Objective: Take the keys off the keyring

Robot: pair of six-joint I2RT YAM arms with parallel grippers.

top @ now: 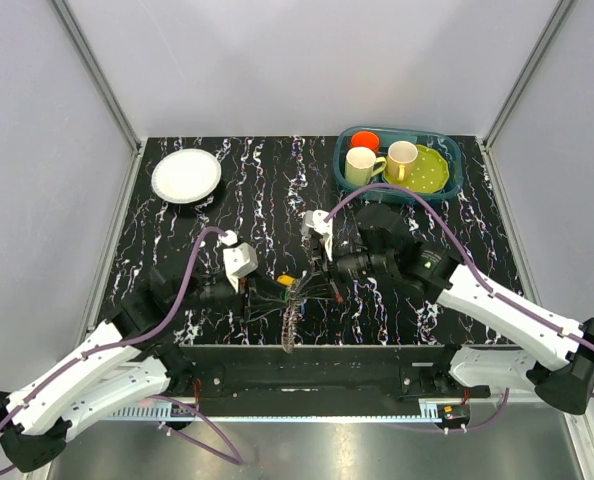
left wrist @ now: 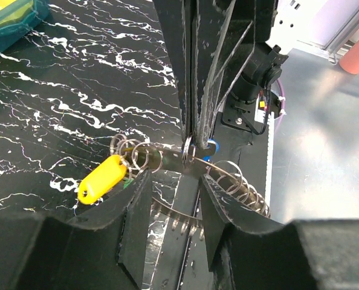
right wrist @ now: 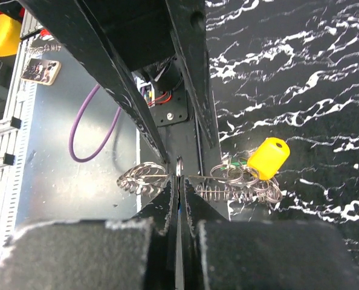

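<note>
The keyring [left wrist: 167,209] is a thin wire ring strung with several small rings and grey keys [left wrist: 243,187]. A yellow tag [left wrist: 101,178] hangs on it. In the top view the bunch [top: 291,305] lies at the table's front edge, between the arms. My right gripper [right wrist: 179,181] is shut on a thin key with a small ring at its top [right wrist: 179,165] and a bit of blue at its head. It reaches in from above in the left wrist view [left wrist: 190,140]. My left gripper [left wrist: 173,179] is open, and the ring's wire runs across the gap between its fingers.
A white plate [top: 186,175] sits at the back left. A teal bin [top: 455,160] at the back right holds mugs and a green plate. The table's front edge [top: 307,347] lies just under the keys, with metal floor and cables beyond it.
</note>
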